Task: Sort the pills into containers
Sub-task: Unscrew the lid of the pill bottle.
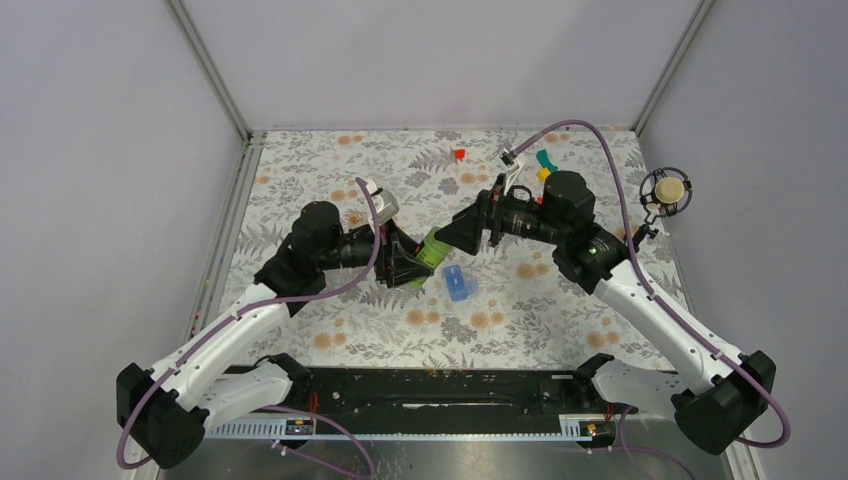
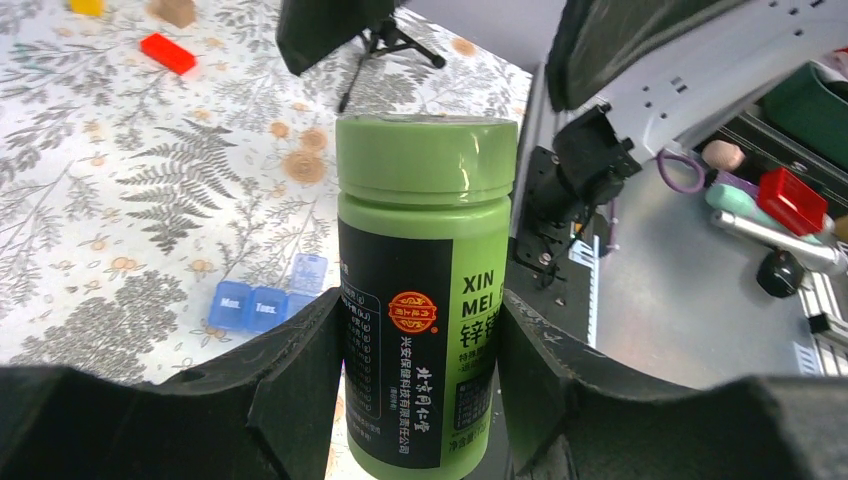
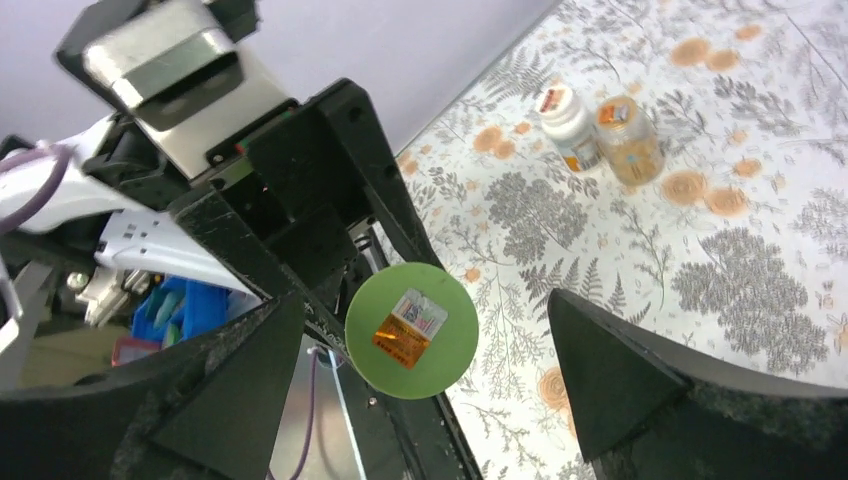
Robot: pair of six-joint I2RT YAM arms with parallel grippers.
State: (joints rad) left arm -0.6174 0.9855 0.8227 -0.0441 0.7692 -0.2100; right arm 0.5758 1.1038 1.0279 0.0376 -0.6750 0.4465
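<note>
At mid-table, left gripper (image 2: 415, 325) clamping green bottle (image 2: 425, 180), right gripper (image 3: 425, 308) spread wide, gaps either side of cap (image 3: 445, 368)

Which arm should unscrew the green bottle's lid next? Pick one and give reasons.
Right. The left gripper is shut on the green bottle, holding its body with the lid aimed at the right gripper. That gripper's fingers stand open on either side of the lid, apparently ready to close.

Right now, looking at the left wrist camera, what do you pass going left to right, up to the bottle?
yellow block → red block → pill box → green bottle
</note>
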